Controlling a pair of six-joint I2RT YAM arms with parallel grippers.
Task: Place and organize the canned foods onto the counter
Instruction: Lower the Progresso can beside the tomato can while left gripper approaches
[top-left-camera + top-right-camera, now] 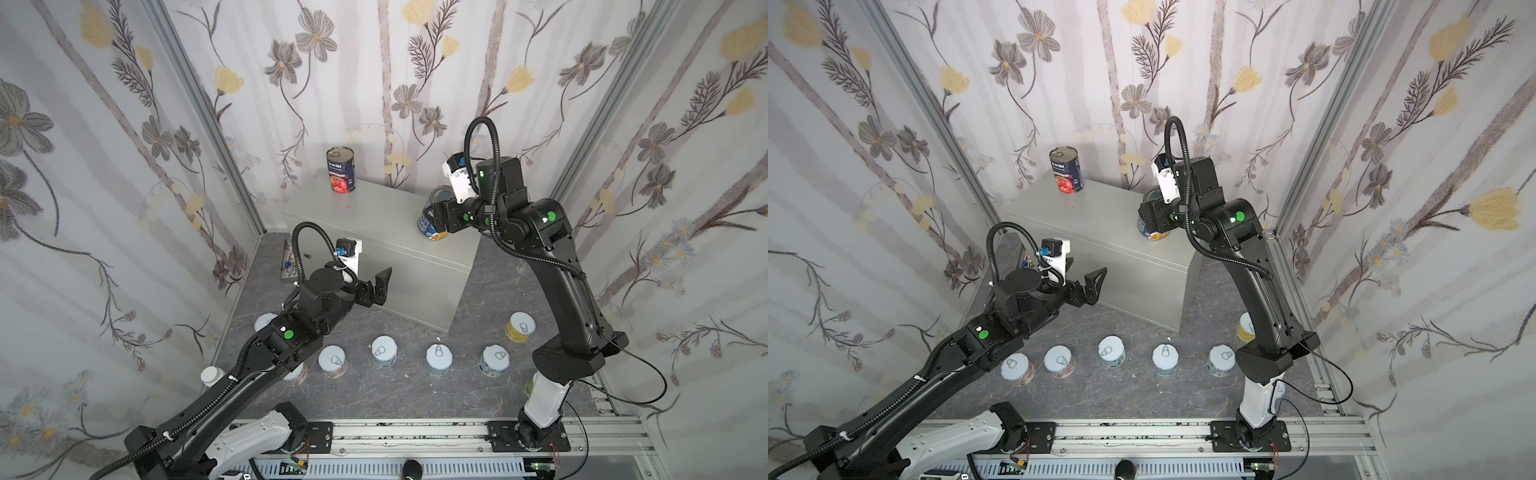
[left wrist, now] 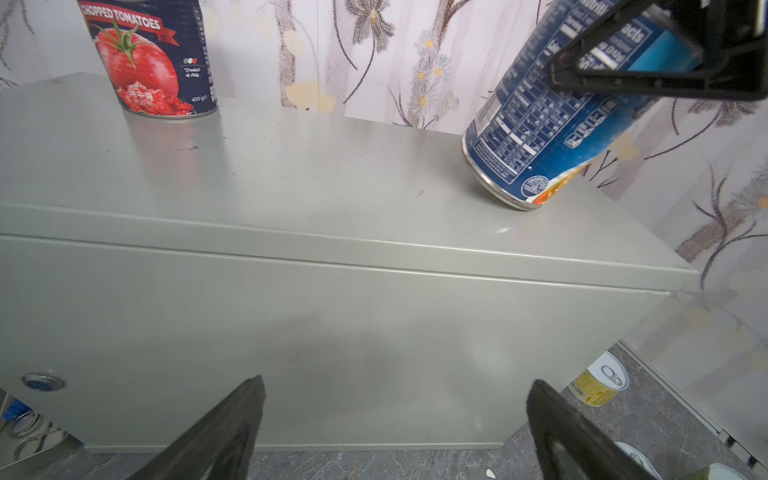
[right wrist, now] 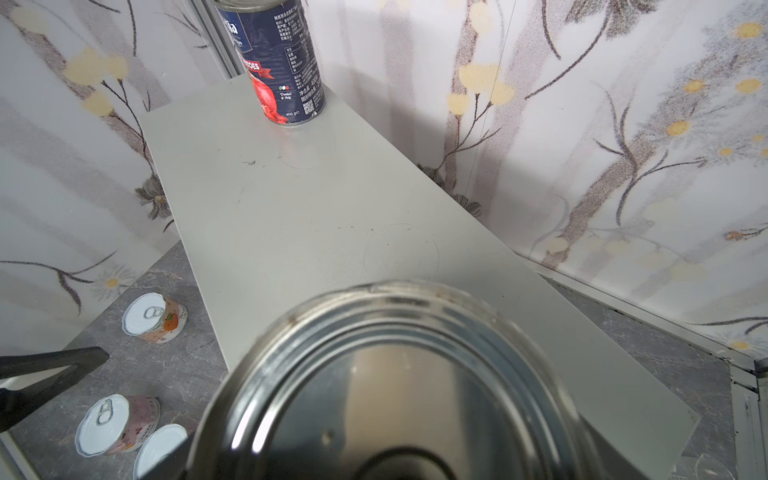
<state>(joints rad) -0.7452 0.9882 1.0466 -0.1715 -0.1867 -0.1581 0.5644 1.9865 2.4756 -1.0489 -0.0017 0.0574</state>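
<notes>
Blue can [image 1: 432, 227], tilted, bottom rim at the counter [image 1: 365, 220], right of centre in the top left view, about central in the top right; your right gripper [image 1: 439, 212] clamps it.
Risk: release it leaning so near the front edge and it may topple or roll off. Left gripper [image 1: 380, 286], jaws wide and empty, hangs before the counter's front. Tomato can [image 1: 340, 170] upright, upper centre, well apart. Short cans [image 1: 439, 359] on the floor [image 1: 395, 399], lower frame.

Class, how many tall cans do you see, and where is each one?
2. The tomato can stands upright at the cabinet's far left corner. The blue can is tilted near its right end, gripped by the right gripper. None seems hidden.
</notes>
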